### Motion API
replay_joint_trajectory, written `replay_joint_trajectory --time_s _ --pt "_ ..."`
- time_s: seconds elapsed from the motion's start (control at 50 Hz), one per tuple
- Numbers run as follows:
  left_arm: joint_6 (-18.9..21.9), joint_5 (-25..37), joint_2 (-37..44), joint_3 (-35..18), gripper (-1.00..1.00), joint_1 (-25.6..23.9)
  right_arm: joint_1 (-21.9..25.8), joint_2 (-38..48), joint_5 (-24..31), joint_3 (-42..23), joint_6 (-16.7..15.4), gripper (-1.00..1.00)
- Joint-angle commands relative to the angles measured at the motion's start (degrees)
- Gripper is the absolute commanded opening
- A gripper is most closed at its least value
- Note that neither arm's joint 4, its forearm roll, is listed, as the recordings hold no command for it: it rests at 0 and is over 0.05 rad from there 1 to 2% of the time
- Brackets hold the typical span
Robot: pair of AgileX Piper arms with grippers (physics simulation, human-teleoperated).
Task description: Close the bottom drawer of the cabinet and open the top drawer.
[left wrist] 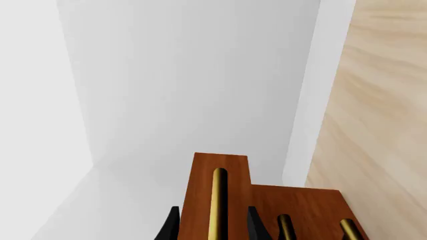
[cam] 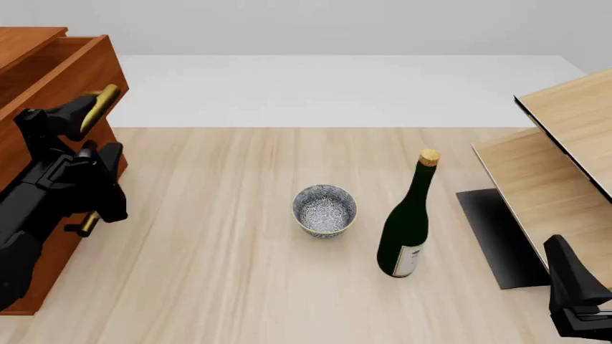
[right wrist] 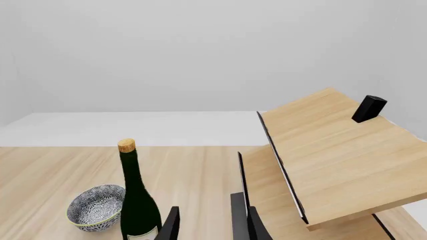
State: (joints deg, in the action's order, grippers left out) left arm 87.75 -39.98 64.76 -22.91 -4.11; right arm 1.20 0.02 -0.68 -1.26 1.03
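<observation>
The light-wood table [cam: 239, 287] spans most of the front view, with a white floor strip beyond its far edge; its middle is broad bare board. At the far left stands the large reddish-brown wooden cabinet [cam: 29, 93], its side running off the left edge of the picture. Its top drawer [cam: 72, 64] is pulled out toward the right, its open box visible from above and its brass bar handle [cam: 100, 104] at the front face. The bottom drawer [left wrist: 303, 210] shows best in the left wrist view, set back with the middle one, their two brass handles side by side behind the projecting top drawer front; in the front view the black left arm covers most of that part.

On the right, pale light-wood panels [cam: 564, 165] slope in two tiers above a dark flat base, overhanging the table's right edge – a small black block [right wrist: 368, 108] sits on the upper panel.

The left gripper [left wrist: 213, 227] straddles the top drawer's brass handle, one black finger on each side, jaws spread around it; whether they touch the bar I cannot tell. The right gripper [right wrist: 207, 225] is low at the near right, fingers apart and holding nothing.

Near the table's centre stands a dark green glass wine bottle with a cork [cam: 406, 222], upright. Just left of it, apart, sits a small blue-and-white patterned ceramic bowl [cam: 324, 209].
</observation>
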Motion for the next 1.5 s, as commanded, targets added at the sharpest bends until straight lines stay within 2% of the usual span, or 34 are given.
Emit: replay_joint_trajectory --time_s 0.02,0.5,0.58,0.64,0.66,0.68,0.72,0.74,0.76,0.82,0.84,0.86,0.9,0.92,0.94,1.04,1.14,1.18,1.22,1.3,1.32,1.36,1.4,1.42,1.44,1.46,1.48,1.5 --pt "-0.94 1.11 -0.68 0.09 1.00 -1.53 -0.05 0.00 0.06 -0.12 0.16 1.00" --pt "-4.50 7.36 -2.70 -3.42 1.00 -6.58 -0.14 0.08 0.04 -0.24 0.27 1.00" --pt "-7.51 11.90 -3.73 -5.80 1.00 -8.79 -0.14 0.08 0.06 -0.27 0.33 1.00" --pt "-7.30 11.82 -3.89 -5.68 1.00 -8.76 -0.15 0.07 0.07 -0.28 0.34 1.00" --pt "-8.68 13.92 -4.49 -6.73 1.00 -8.99 -0.16 0.07 0.06 -0.27 0.32 1.00" --pt "-6.80 10.91 -4.15 -5.68 1.00 -7.72 -0.16 0.07 0.07 -0.28 0.38 1.00" --pt "-6.00 8.97 -4.18 -5.74 1.00 -6.00 -0.11 0.07 0.06 -0.26 0.36 1.00" --pt "-9.61 14.62 -5.19 -8.63 1.00 -7.38 -0.04 0.07 0.05 -0.24 0.32 1.00" --pt "-11.25 17.80 -5.88 -10.09 1.00 -8.53 0.02 0.06 0.07 -0.25 0.33 1.00" --pt "-12.63 20.20 -7.29 -11.82 1.00 -8.37 0.06 0.06 0.02 -0.23 0.29 1.00" --pt "-15.45 23.81 -8.16 -14.80 1.00 -7.88 0.03 -0.01 0.03 -0.15 0.33 1.00" --pt "-15.45 23.88 -8.18 -14.84 1.00 -7.88 0.05 0.07 0.02 -0.22 0.35 1.00" --pt "-18.37 27.22 -8.56 -17.69 1.00 -8.32 0.03 0.07 0.00 -0.22 0.31 1.00" --pt "-22.35 30.16 -9.49 -22.14 1.00 -8.73 0.01 -0.01 -0.03 -0.15 0.39 1.00" --pt "-22.35 30.22 -9.50 -22.19 1.00 -8.73 0.01 0.07 -0.03 -0.21 0.39 1.00" --pt "-29.31 36.44 -9.31 -29.82 1.00 -8.85 0.31 -0.01 -0.11 -0.07 0.41 1.00" --pt "-29.75 36.06 -9.13 -29.43 1.00 -8.67 0.28 0.06 -0.07 -0.22 0.43 1.00" --pt "-31.95 37.96 -8.80 -30.73 1.00 -8.86 0.15 0.07 -0.08 -0.24 0.48 1.00" --pt "-32.15 37.50 -9.11 -30.80 1.00 -9.05 0.14 0.07 -0.07 -0.25 0.49 1.00" --pt "-46.97 48.56 -8.02 -42.21 1.00 -8.94 0.32 0.06 -0.11 -0.20 0.39 1.00" --pt "-46.97 48.61 -8.01 -42.27 1.00 -8.94 0.32 -0.01 -0.12 -0.13 0.39 1.00" --pt "-52.34 52.29 -7.62 -46.23 1.00 -8.62 0.33 -0.01 -0.10 -0.11 0.41 1.00" --pt "-52.36 53.42 -7.43 -46.81 1.00 -8.11 0.32 0.00 -0.09 -0.12 0.44 1.00" --pt "-54.60 54.25 -7.75 -47.97 1.00 -7.32 0.29 0.00 -0.10 -0.11 0.46 1.00" --pt "-50.61 52.49 -8.25 -45.67 1.00 -6.90 0.24 0.00 -0.09 -0.11 0.51 1.00" --pt "-51.96 53.82 -8.14 -47.04 1.00 -6.83 0.23 0.00 -0.08 -0.12 0.54 1.00" --pt "-64.81 60.48 -7.07 -54.90 1.00 -6.16 0.22 0.10 -0.10 -0.20 0.60 1.00" --pt "-70.39 65.77 -3.55 -59.40 1.00 -8.72 0.22 0.00 -0.07 -0.13 0.61 1.00"
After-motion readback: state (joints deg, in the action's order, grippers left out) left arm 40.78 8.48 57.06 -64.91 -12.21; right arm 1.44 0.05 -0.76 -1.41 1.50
